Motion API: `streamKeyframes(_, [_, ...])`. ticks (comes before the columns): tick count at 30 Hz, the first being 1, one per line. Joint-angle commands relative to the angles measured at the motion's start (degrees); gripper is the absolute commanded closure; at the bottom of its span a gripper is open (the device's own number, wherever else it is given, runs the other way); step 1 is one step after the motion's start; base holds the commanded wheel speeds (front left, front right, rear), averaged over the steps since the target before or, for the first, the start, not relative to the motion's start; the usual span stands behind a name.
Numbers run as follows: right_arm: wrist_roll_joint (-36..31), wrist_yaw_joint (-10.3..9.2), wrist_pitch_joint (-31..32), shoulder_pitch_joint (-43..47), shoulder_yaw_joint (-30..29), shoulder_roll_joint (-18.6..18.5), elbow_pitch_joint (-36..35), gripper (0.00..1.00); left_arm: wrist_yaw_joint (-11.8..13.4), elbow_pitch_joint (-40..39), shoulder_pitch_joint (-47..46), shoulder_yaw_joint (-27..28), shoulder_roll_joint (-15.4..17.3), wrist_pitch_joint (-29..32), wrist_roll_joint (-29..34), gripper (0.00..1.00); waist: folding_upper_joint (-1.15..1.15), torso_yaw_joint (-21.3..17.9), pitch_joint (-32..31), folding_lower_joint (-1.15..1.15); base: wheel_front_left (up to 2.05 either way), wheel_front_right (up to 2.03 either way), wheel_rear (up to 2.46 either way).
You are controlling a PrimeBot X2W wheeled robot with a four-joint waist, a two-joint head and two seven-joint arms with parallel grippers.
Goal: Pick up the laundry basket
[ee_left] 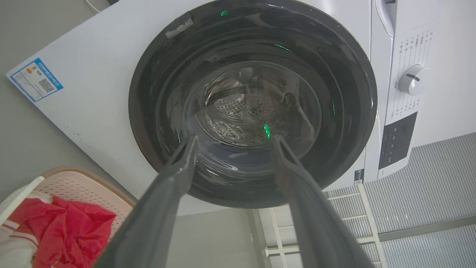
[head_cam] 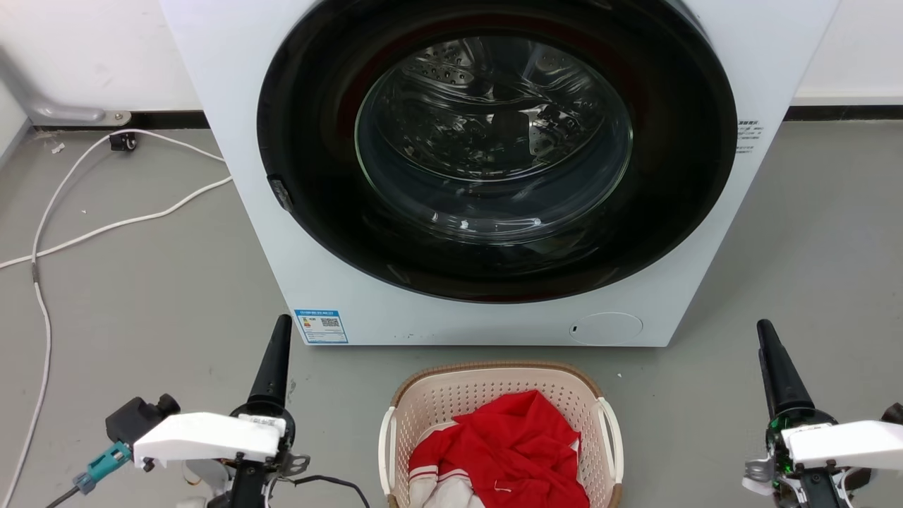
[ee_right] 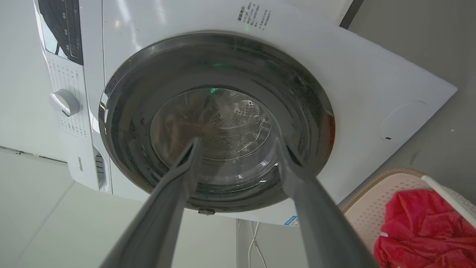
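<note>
Laundry basket [head_cam: 494,368] (red cloth [head_cam: 518,444] inside) sat between left end effector [ee_left: 235,139] and right end effector [ee_right: 238,141]; both released, clear of it.

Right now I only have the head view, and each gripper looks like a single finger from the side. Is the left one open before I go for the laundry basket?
Observer: Yes. The left wrist view shows the left gripper with its two fingers spread apart and nothing between them.
Operator: And the right?
Observer: The right gripper is open and empty too. Its fingers point at the washing machine door, with the laundry basket off at that view's lower right.
</note>
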Motion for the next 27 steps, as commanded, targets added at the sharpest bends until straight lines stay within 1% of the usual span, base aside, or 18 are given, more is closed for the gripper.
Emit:
streamKeyframes(1, [-3.32,0.00,-0.57,-0.40,-0.25,-0.39,-1.69,0.00,-0.10,-1.36,-1.86,-0.54,0.39,-0.61,3.18,0.00,0.00,0.02,0.00,0.00,0.00,0.00,0.00])
streamKeyframes(11, [-18.25,0.00,-0.92,0.81,-0.22,0.07,-5.42,0.00,-0.12,-2.66,-1.95,-2.10,0.54,-2.81,17.23,0.00,0.00,0.03,0.24,0.00,0.00,0.00,0.00])
streamKeyframes(21, [-29.96,0.00,-0.61,1.46,0.28,0.23,-8.25,0.00,-0.11,-3.48,-2.72,-3.90,1.77,-4.81,27.54,0.00,0.00,-0.08,0.72,0.00,0.00,0.00,0.00])
streamKeyframes(27, [-36.51,0.00,-0.68,1.84,0.57,0.28,-9.54,0.00,0.68,-3.25,-3.03,-5.47,2.74,-5.89,33.60,0.00,0.00,-0.22,0.89,0.00,0.00,0.00,0.00])
